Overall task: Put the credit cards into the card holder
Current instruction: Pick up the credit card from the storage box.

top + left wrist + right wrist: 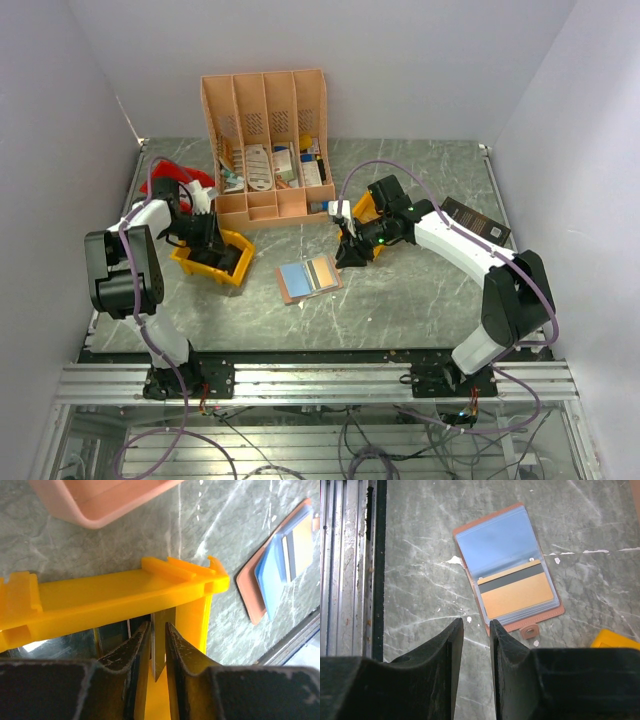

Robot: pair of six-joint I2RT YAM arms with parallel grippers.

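The card holder point(308, 277) lies open on the table, tan with bluish clear pockets. In the right wrist view the card holder point(505, 565) has a tan card with a black stripe point(517, 592) tucked in its near pocket. My left gripper point(215, 245) is down inside a yellow bin point(215, 262). There my left gripper point(158, 625) is shut on a thin credit card point(159, 647) seen edge-on. My right gripper point(350, 255) hovers just right of the holder. Only bare table shows between the slightly parted jaws of my right gripper point(476, 622).
The peach slotted organiser point(265, 140) stands at the back, its corner point(100, 500) close to the yellow bin point(125, 592). A second yellow bin point(367, 208) sits behind my right gripper. A black book point(478, 220) lies at the right. A red bin point(185, 175) lies at the back left.
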